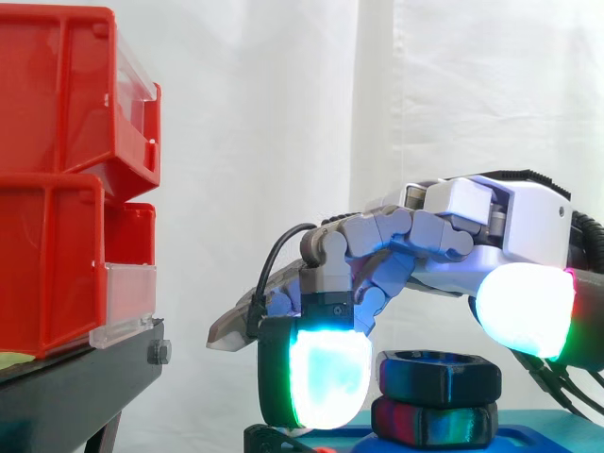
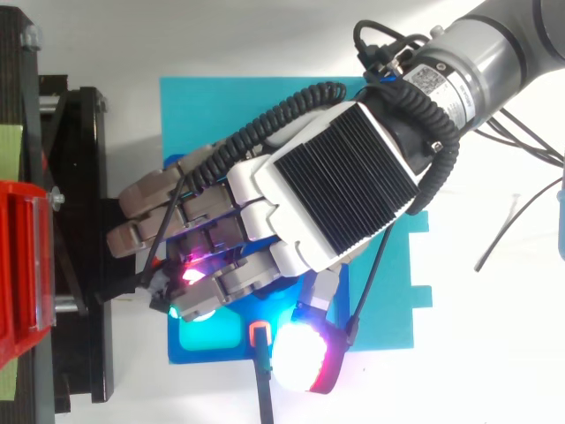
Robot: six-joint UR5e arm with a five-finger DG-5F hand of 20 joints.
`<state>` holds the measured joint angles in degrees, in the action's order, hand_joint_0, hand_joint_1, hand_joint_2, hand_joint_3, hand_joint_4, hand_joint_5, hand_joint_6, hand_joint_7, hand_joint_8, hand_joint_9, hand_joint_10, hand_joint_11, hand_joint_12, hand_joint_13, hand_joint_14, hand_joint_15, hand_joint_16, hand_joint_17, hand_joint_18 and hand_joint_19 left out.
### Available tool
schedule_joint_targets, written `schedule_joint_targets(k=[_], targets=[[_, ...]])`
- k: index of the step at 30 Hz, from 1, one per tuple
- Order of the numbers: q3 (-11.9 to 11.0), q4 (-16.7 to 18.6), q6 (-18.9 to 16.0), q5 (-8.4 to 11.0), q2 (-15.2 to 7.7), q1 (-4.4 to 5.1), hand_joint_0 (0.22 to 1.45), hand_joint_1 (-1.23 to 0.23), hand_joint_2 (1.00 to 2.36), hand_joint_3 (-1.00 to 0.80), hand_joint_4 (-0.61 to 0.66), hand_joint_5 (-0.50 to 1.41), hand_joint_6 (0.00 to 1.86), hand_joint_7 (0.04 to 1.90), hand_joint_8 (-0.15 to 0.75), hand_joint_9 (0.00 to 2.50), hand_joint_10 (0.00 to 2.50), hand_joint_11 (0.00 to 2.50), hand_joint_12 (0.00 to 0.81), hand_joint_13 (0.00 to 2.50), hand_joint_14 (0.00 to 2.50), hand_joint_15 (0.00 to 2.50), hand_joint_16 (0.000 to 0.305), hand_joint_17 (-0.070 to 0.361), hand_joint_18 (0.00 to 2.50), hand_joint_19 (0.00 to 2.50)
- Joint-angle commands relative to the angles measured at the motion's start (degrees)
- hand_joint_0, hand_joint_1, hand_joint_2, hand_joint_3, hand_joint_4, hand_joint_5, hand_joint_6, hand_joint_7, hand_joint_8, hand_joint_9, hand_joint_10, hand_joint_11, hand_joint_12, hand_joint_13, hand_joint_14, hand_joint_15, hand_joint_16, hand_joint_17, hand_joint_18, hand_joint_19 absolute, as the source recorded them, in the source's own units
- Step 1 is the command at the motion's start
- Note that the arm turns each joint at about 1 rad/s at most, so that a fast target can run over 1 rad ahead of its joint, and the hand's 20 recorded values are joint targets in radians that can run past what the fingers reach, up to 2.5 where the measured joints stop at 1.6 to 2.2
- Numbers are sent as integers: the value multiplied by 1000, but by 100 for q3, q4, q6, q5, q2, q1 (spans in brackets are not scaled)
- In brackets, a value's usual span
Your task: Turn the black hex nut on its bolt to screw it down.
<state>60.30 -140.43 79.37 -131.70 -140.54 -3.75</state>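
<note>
Side view: black hex nut (image 1: 439,376) sits stacked on a dark collar (image 1: 434,422) above the blue plate (image 1: 547,436), seemingly high on its bolt; most turning likely remains. The robot hand (image 1: 453,226) arches over it, grip unclear.

Supporting surface: a white table (image 2: 494,371). A flat cyan sheet (image 2: 203,110) lies directly on it, its right edge cut in steps. On the sheet rests a darker blue base plate (image 2: 212,355), which the side view shows along the bottom edge; whether it is fastened to the sheet cannot be told. A black stand (image 2: 79,177) stands beside the sheet's left edge. It carries red bins (image 1: 57,189), stacked two high in the side view.
</note>
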Motion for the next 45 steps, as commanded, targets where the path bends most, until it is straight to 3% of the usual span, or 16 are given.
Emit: schedule_joint_targets(k=[1, 13, 45], targets=[[0, 7, 53, -4, 0, -12, 475, -151, 1000, -500, 158, -43, 678, 1186, 306, 1040, 7, 233, 371, 599, 4, 109, 53, 118, 546, 242], [0, 77, 88, -171, 0, -99, 478, -149, 1000, -500, 141, -48, 727, 1150, 300, 1057, 7, 240, 371, 605, 4, 114, 52, 117, 545, 244], [0, 622, -18, -725, 0, -521, 485, -144, 1000, -500, 150, -49, 726, 1144, 301, 1059, 7, 240, 368, 611, 4, 115, 51, 115, 553, 252]])
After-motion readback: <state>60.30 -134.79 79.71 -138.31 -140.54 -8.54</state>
